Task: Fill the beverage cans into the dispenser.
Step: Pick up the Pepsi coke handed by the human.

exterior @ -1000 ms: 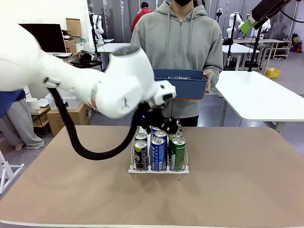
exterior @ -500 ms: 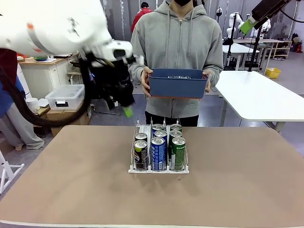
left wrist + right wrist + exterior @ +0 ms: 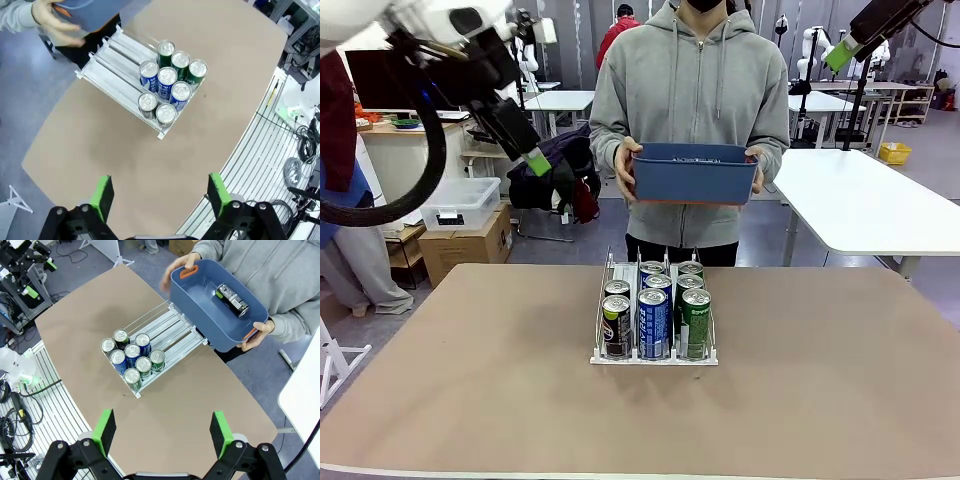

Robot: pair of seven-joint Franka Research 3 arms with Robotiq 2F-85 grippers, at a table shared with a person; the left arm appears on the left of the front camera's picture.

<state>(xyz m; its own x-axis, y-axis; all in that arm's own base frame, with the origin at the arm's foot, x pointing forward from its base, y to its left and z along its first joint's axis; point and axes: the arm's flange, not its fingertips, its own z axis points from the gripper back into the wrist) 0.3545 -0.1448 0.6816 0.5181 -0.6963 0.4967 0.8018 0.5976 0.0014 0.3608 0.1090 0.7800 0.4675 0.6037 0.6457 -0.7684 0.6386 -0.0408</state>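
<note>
Your left gripper hangs spread wide and empty, high over the left of the table, fingers angled down toward the middle. Your right gripper gapes empty too, high on the right. The rack sits mid-table holding three green cans, three blue cans and two black cans. A ninth can lies in the blue bin the person holds.

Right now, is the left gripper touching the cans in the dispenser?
Apart. Left wrist view: the open left gripper hangs high above the table, the cans far below in the dispenser.
</note>
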